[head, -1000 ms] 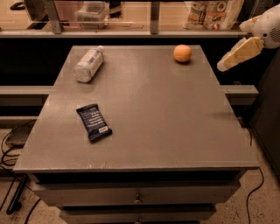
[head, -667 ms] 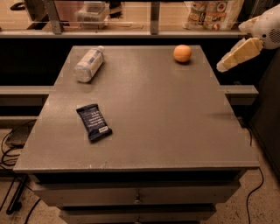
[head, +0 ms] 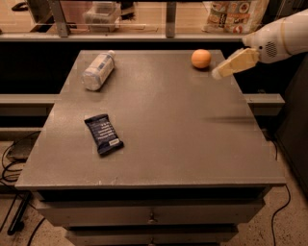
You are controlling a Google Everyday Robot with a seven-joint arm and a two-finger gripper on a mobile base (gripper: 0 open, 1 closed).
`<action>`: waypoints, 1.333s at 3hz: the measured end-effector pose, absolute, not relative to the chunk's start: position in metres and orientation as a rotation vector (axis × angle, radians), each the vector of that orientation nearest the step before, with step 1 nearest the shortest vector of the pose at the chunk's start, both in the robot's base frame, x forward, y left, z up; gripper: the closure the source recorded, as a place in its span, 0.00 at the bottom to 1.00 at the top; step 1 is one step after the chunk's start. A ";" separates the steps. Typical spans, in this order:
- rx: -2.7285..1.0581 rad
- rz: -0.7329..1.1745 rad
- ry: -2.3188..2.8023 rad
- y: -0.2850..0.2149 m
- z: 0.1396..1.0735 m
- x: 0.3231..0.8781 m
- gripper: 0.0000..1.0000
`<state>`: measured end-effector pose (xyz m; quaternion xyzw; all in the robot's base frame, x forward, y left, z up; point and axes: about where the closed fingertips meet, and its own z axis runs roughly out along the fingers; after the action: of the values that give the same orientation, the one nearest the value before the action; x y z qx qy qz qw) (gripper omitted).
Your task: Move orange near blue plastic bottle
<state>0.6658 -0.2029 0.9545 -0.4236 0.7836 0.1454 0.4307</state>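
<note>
The orange (head: pixel 201 58) sits on the grey table (head: pixel 159 125) near its far right corner. The blue plastic bottle (head: pixel 98 70), clear with a pale label and white cap, lies on its side near the far left corner. My gripper (head: pixel 217 73) reaches in from the right on a white arm, its tan fingers pointing left and down. It hovers just right of the orange, a little in front of it and apart from it. It holds nothing.
A flat dark blue snack wrapper (head: pixel 104 134) lies on the left front part of the table. A shelf with a clear box (head: pixel 102 13) and snack bags (head: pixel 235 14) runs behind the table. Drawers sit below the table's front edge.
My gripper has moved left toward the orange. The orange, the bottle and the wrapper have not moved.
</note>
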 end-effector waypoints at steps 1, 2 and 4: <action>-0.968 0.385 1.943 -0.176 0.940 0.691 0.00; -0.890 0.353 1.939 -0.163 0.925 0.720 0.00; -0.704 0.283 1.951 -0.170 0.897 0.775 0.00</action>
<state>0.7752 -0.1703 0.8974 -0.2910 0.8070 0.1169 0.5004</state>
